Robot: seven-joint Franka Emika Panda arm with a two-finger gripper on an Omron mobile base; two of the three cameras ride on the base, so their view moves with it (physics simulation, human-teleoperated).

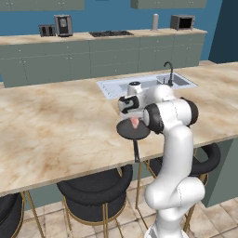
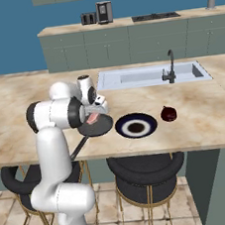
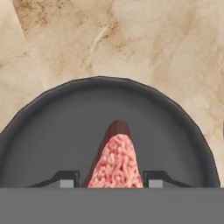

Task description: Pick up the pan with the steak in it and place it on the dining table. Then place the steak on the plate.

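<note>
Steak sits clamped between the hand's fingertips, just above the pan, which rests on the worktop near its front edge. Plate lies just beside the pan (handle overhangs the edge). Risk: the thin slab slipping from a shallow pinch mid-transfer, or the hand nudging the pan.

Beige marbled dining table bearing pan, plate, small dark-red object.
</note>
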